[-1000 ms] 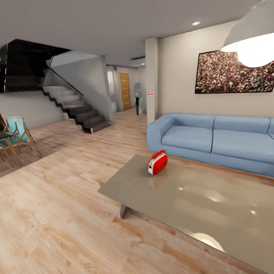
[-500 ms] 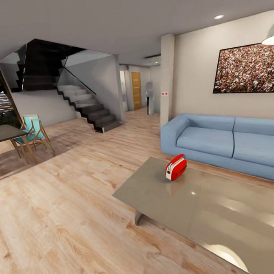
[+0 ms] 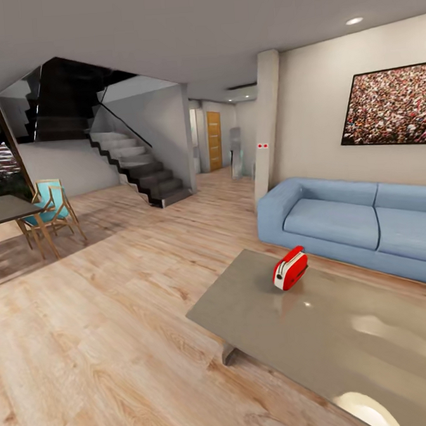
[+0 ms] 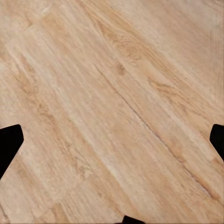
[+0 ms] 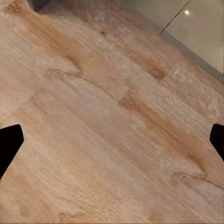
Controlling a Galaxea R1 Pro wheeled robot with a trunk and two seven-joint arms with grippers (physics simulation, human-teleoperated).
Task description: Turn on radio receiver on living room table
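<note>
Red radio (image 3: 290, 268) upright on glossy grey table (image 3: 258, 311), near its far end, in front of blue sofa (image 3: 340, 220). Left claw (image 4: 112, 144) and right claw (image 5: 112, 144) spread wide, empty, above wood floor (image 3: 87, 323).

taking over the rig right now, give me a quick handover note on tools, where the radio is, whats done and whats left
Left tool: open, holding nothing, over bare wood floor.
Right tool: open, holding nothing, over floor beside a grey table edge.
Radio: upright on the table, near its far corner, in front of the blue sofa.
Done: robot is in the living room, radio in sight.
Left: drive closer, reach out, switch the radio on.
</note>
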